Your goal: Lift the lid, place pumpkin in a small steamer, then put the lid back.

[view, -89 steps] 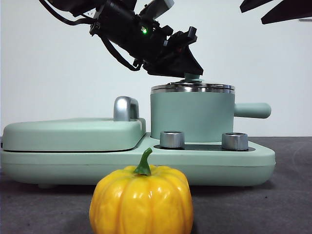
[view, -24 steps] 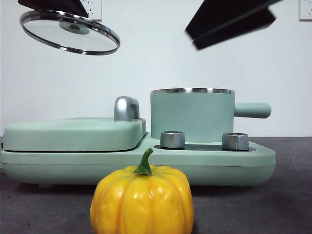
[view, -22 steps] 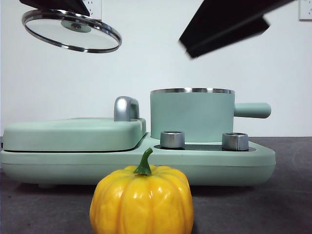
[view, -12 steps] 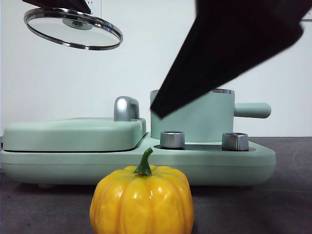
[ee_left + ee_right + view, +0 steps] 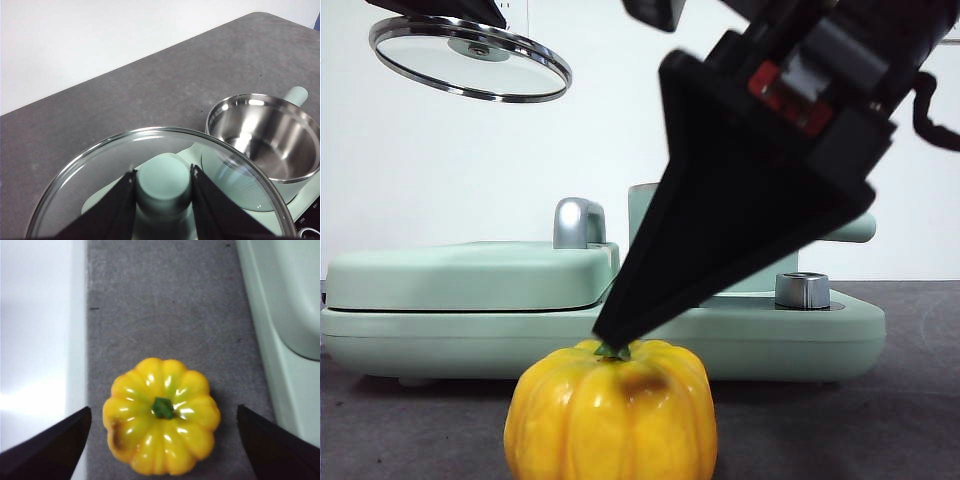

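We see the left claw (image 5: 162,200) clenched on the mint-green knob (image 5: 163,180) of the lid (image 5: 160,185), one black jaw on each side of it. In the front view the lid (image 5: 470,60) hangs tilted in the air, high above the flat cover of the mint-green grill unit (image 5: 470,275), well apart from the small steamer (image 5: 262,145). The left wrist view shows the steamer uncovered, its shiny steel inside bare, its stubby handle (image 5: 295,95) pointing away from the lid.

The right claw (image 5: 162,435) is spread wide, its two jaws standing on either side of the pumpkin (image 5: 161,415) with grey bench (image 5: 165,305) showing between each jaw and the fruit; it grasps nothing. In the front view this claw (image 5: 620,335) comes down big and dark from the upper right, and its tip reaches just to the green stem on top of the pumpkin (image 5: 610,415); whether it touches the stem we cannot tell. It hides most of the steamer (image 5: 645,215) in that view, leaving one steel dial (image 5: 802,290) on the unit in sight.

The pumpkin sits upright on the bench in front of the grill unit, near the bench's front edge, stem (image 5: 162,407) up. A brownish mark shows on its skin.
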Controlling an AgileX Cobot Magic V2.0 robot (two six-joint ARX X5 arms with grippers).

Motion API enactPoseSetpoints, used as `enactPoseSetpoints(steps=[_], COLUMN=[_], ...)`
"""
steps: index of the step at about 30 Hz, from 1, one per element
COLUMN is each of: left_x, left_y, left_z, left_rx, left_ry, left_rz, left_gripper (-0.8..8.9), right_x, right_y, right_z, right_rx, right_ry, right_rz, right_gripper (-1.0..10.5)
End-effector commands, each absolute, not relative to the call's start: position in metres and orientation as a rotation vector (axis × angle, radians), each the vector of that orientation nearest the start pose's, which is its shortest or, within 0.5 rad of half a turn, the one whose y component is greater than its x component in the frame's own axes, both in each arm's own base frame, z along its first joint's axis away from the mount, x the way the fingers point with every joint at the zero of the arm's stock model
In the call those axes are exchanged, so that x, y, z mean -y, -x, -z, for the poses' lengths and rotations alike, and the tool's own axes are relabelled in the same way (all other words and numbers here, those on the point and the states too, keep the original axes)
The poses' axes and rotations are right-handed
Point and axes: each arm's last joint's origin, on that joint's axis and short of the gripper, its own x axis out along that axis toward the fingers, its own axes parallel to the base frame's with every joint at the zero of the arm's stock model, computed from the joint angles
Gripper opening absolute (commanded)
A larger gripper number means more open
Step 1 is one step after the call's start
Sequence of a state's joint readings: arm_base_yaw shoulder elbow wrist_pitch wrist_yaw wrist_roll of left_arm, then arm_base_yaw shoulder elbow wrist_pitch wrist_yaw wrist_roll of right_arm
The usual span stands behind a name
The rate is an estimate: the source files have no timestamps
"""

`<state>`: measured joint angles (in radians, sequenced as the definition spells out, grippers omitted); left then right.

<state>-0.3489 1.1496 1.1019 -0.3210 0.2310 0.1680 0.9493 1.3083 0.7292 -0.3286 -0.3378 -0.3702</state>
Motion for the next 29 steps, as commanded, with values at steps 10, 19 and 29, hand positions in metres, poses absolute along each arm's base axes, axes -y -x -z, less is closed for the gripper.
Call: enactPoseSetpoints(steps=[10,19,29], left_x=[0.092,0.092,0.092], left_y=[-0.231,-0.231,-0.231], left_z=[-0.367,-0.367,-0.367], left_rx=[-0.274,-0.271,-0.272], left_ry=[-0.178,-0.185,-0.185], left_rz=[0.604,0.605,0.605], left_gripper=[0.10,0.10,0.10], right_x=[-0.226,-0.227,-0.210], right_y=[-0.139,-0.140,-0.133], right_z=[-0.181,-0.175,-0.207], right_rx=[-0.725,-0.789,-0.927], right_ry=[0.638,0.618,0.471], right_rz=[-1.368,-1.328,-1.222], right_gripper=[4.7,3.8,3.6])
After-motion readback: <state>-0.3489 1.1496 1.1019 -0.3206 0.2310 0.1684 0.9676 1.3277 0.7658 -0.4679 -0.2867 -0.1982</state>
